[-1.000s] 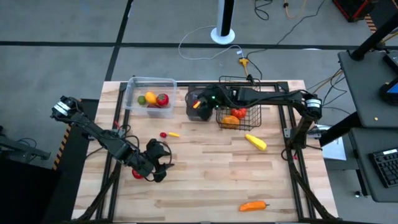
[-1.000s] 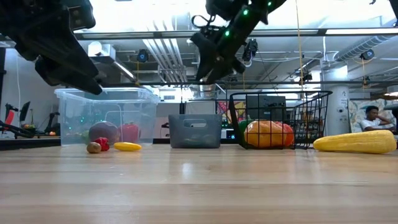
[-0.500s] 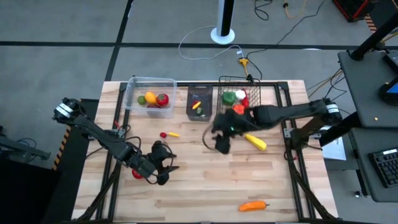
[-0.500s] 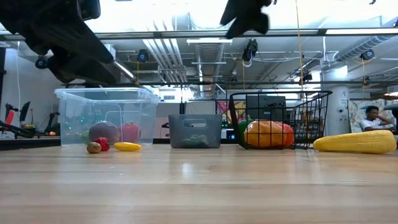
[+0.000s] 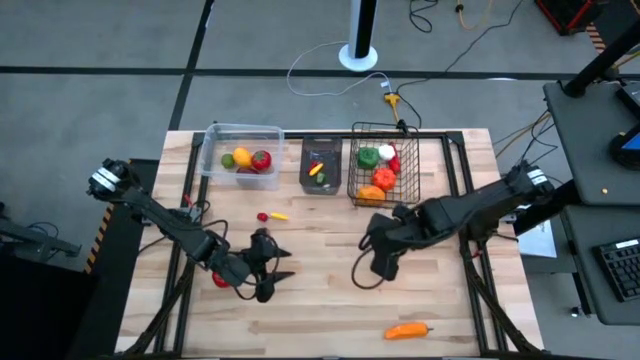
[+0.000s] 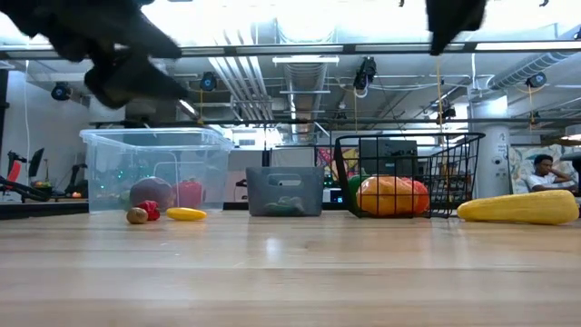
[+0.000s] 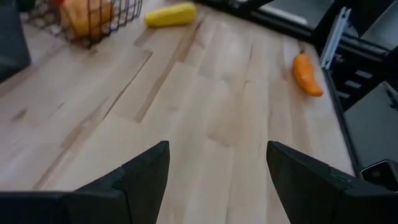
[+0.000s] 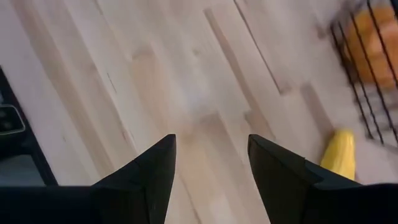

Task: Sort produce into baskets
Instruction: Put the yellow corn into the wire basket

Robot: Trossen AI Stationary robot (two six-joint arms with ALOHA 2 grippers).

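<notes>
While three baskets line the table's [image 5: 320, 290] far edge, clear tub [image 5: 240, 150] holds three pieces, dark bin [image 5: 321, 166] three, wire basket [image 5: 382, 165] four. Loose: yellow corn [image 6: 519, 207], orange pepper [image 5: 407, 330], red fruit [image 5: 220, 280], two small bits. Left pincer [image 5: 268, 278] and right pincer [image 5: 385, 262] both released, empty.

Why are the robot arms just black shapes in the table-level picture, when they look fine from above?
Low view: bright ceiling lights sit behind the left arm and right arm, turning them into silhouettes, and the table carries a pale sheen. High view: light falls evenly from above, with no harsh shadows on the wood.
</notes>
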